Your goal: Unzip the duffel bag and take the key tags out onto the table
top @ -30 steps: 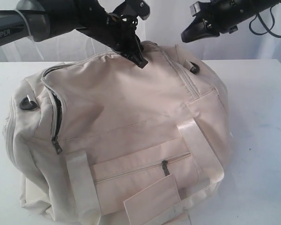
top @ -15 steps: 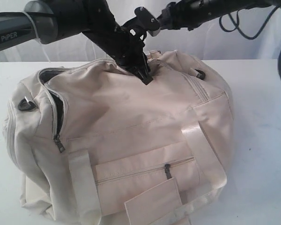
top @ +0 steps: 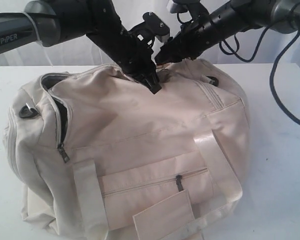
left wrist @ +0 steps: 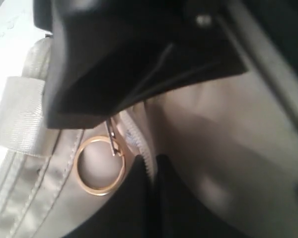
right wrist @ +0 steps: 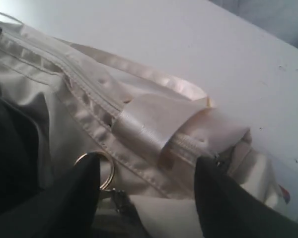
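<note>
**Unzipping under way, tags not yet seen**

The bag (top: 140,145) lies on the desk (top: 280,150), and both arms meet at its top ridge. The left tool (top: 152,86) has its jaws together, tip pressed into the cloth at the bag's top; whether any fabric is pinched between them cannot be told. The right tool (top: 161,56) hangs just behind it over the bag's far edge, its jaws apart and empty. In the wrist views a gold ring (left wrist: 99,166) hangs from a zip pull (left wrist: 111,141) on the main zip, just beside both tools and near a strap (right wrist: 144,129).

The zip gapes from the bag's end nearest the left arm along the top as far as the tools, so the step in hand is judged to be the unzipping. The key tags are not in view and are presumably inside. Next, the left tool would need to draw the pull further along the zip while the right steadies the bag.
</note>
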`<action>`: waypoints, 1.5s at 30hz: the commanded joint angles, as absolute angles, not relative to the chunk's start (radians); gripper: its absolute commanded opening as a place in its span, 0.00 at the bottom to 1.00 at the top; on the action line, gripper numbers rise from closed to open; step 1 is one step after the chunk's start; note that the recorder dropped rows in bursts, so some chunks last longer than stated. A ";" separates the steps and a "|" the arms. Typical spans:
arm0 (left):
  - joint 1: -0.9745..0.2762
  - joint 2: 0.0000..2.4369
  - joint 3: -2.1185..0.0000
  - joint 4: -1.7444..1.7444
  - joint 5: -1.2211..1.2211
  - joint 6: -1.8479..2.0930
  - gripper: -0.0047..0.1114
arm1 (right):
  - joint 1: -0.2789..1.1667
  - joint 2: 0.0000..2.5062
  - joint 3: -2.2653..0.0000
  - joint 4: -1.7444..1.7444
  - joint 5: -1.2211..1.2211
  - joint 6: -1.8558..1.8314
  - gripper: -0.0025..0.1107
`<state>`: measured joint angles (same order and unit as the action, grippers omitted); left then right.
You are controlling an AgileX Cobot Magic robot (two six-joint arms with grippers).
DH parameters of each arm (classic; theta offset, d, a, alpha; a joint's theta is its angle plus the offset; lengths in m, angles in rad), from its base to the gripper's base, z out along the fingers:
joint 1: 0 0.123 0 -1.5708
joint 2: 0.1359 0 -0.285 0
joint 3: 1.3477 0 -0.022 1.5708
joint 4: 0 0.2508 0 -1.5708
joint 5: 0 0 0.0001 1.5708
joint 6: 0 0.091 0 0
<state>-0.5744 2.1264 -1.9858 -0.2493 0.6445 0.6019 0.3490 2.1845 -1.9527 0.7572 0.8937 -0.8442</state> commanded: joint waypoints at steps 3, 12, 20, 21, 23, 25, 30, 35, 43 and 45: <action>-0.582 2.121 -1.985 -0.269 0.695 0.607 0.04 | 0.347 2.173 -1.951 0.654 0.903 -0.824 0.50; -0.582 2.115 -1.985 -0.221 0.595 0.595 0.40 | 0.306 2.112 -1.953 0.532 0.902 -0.698 0.50; -0.582 2.065 -2.087 -0.190 0.656 0.556 0.58 | 0.268 2.059 -1.953 0.512 0.929 -0.647 0.50; -0.582 2.057 -2.100 -0.163 0.692 0.552 0.58 | 0.268 2.055 -1.953 0.512 0.929 -0.647 0.50; -0.582 2.034 -2.111 -0.096 0.754 0.523 0.58 | 0.268 2.044 -1.953 0.523 0.936 -0.647 0.50; -0.580 2.024 -2.117 0.000 0.836 0.465 0.58 | 0.268 2.037 -1.953 0.560 0.936 -0.647 0.50; -0.545 2.040 -2.117 0.129 0.971 0.363 0.58 | 0.277 2.037 -1.953 0.744 0.937 -0.756 0.50; -0.504 2.073 -2.113 0.111 1.002 0.287 0.53 | 0.324 2.055 -1.953 0.795 0.853 -0.839 0.50; -0.501 2.087 -2.085 0.058 1.016 0.295 0.22 | 0.416 2.139 -1.953 0.614 0.912 -0.879 0.48; -0.501 2.087 -2.070 0.058 1.014 0.303 0.16 | 0.433 2.140 -1.953 0.453 0.940 -0.819 0.48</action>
<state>-0.4987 2.0941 -2.0903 0.0749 0.9976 0.3022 0.4159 2.1411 -1.9547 0.6361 0.9031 -0.8560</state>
